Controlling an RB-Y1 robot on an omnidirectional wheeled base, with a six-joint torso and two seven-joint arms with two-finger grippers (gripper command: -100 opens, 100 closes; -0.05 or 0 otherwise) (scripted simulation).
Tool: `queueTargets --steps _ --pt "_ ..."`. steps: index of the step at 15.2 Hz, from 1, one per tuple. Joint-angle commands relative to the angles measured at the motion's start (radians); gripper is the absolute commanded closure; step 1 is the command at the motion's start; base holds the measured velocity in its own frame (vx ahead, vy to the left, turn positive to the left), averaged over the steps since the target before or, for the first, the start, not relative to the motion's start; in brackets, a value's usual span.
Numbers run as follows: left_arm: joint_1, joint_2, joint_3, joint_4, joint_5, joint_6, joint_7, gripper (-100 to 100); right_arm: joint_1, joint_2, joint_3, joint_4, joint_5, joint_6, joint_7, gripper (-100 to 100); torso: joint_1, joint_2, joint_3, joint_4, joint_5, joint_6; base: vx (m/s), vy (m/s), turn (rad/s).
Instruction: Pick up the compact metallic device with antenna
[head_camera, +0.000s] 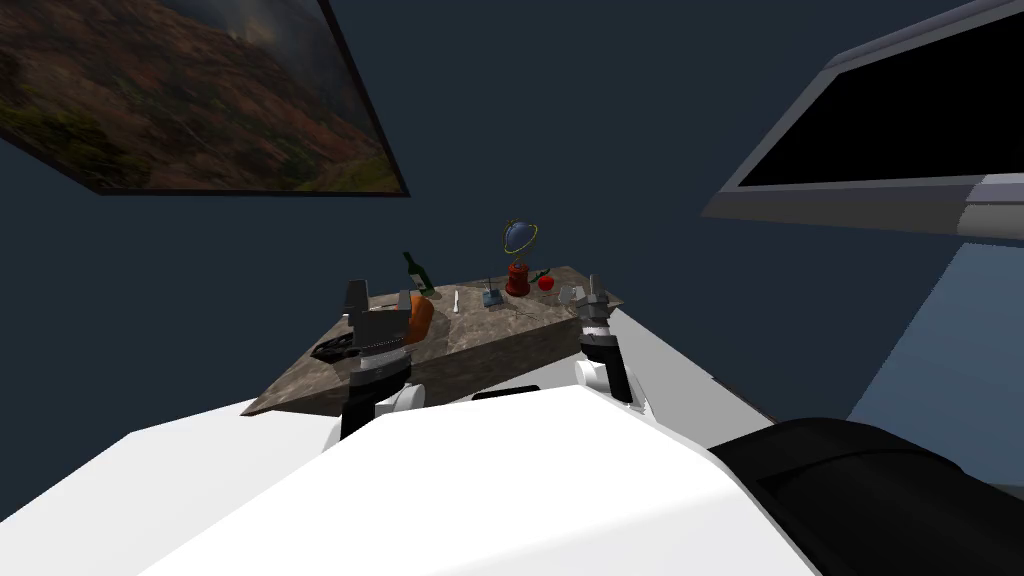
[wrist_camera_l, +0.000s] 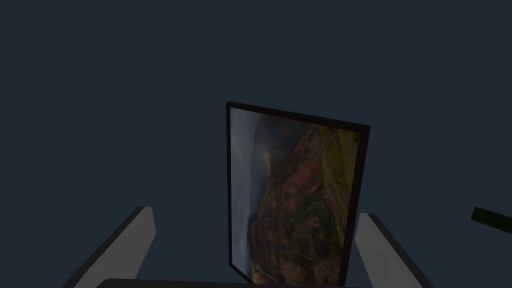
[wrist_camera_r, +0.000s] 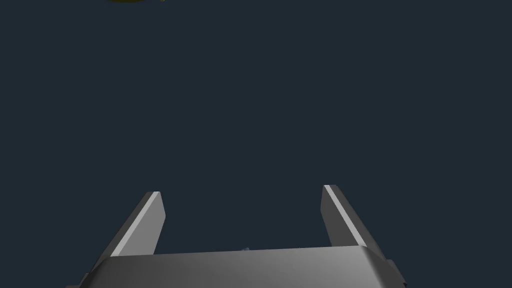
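Note:
The device (head_camera: 492, 297) is a small blue-grey box with a thin antenna. It stands on the brown stone-patterned table (head_camera: 480, 335), toward the far side, just left of a globe on a red base (head_camera: 518, 262). My left gripper (head_camera: 380, 291) is raised over the table's left part, left of the device and apart from it. Its fingers are open (wrist_camera_l: 255, 212) with nothing between them, and they point at the wall. My right gripper (head_camera: 592, 286) hovers at the table's right edge, open (wrist_camera_r: 242, 190) and empty, right of the device.
On the table also stand a green bottle (head_camera: 417, 272), a red apple (head_camera: 546, 282), a small grey cup (head_camera: 568, 294), an orange object (head_camera: 422, 317), a white utensil (head_camera: 456, 300) and a dark object (head_camera: 335, 349). A framed picture (head_camera: 190, 100) and a screen (head_camera: 890, 130) hang on the dark wall.

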Motion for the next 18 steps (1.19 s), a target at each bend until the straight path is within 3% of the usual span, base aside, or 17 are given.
queueTargets --steps 1,6,13,16,17,18 --pt "-0.02 0.042 -0.005 0.02 0.016 0.001 -0.005 -100 0.0 0.0 0.0 0.0 0.0 0.0 0.0 0 0.0 0.0 0.0 0.0 0.0 0.0 0.007 -0.008 0.02" --pt "-0.112 0.126 -0.027 0.117 0.092 0.004 -0.023 -100 0.0 0.0 0.0 0.0 0.0 0.0 0.0 0 -0.003 -0.003 -0.001 -0.001 -0.001 0.0 0.025 -0.04 0.05" --pt "-0.194 0.158 -0.047 0.208 0.16 0.006 -0.035 -100 0.0 0.0 0.0 0.0 0.0 0.0 0.0 0 -0.003 -0.002 -0.001 -0.001 -0.001 0.0 0.026 -0.045 0.037" --pt "-0.257 0.172 -0.062 0.271 0.212 0.006 -0.043 -100 0.0 0.0 0.0 0.0 0.0 0.0 0.0 0 -0.004 -0.002 -0.001 -0.001 -0.001 0.0 0.021 -0.049 0.042" --pt "-0.257 0.172 -0.062 0.28 0.212 0.006 -0.043 -100 0.0 0.0 0.0 0.0 0.0 0.0 0.0 0 -0.004 -0.003 -0.001 -0.001 -0.001 0.0 0.021 -0.052 0.041" --pt "-0.289 0.178 -0.07 0.314 0.239 0.006 -0.045 -100 0.0 0.0 0.0 0.0 0.0 0.0 0.0 0 -0.004 -0.002 -0.001 -0.001 -0.001 0.0 0.017 -0.057 0.045"
